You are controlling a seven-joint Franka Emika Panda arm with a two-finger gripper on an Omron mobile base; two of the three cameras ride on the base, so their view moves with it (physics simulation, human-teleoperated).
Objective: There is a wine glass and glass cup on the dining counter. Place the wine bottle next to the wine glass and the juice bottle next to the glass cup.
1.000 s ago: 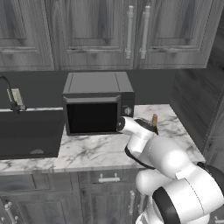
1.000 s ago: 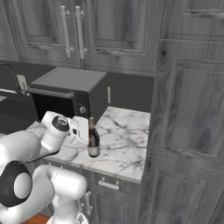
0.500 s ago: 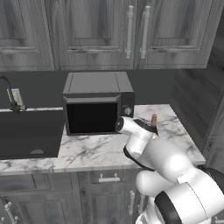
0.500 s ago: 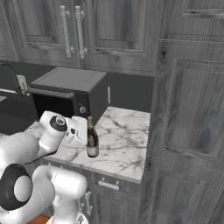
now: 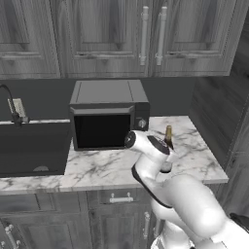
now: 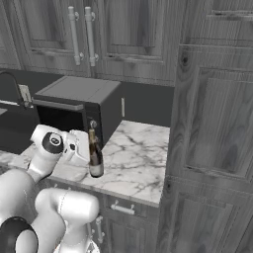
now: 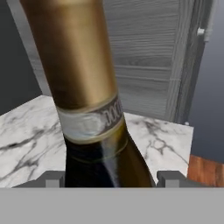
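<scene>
Wine bottle (image 6: 95, 157) upright near worktop (image 6: 143, 163) front edge, hand (image 7: 110, 180) fingers flanking it — grip closed, microwave (image 5: 108, 115) close behind.

Dark glass wine bottle (image 7: 100, 144) with gold foil neck and a pale band. White marble worktop (image 6: 138, 163), grey-veined. Black microwave (image 5: 107, 121), grey top. Cabinets (image 6: 212, 123) of weathered grey wood grain.

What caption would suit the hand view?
Gripper straddling the wine bottle just below its gold foil, marble worktop behind.
</scene>
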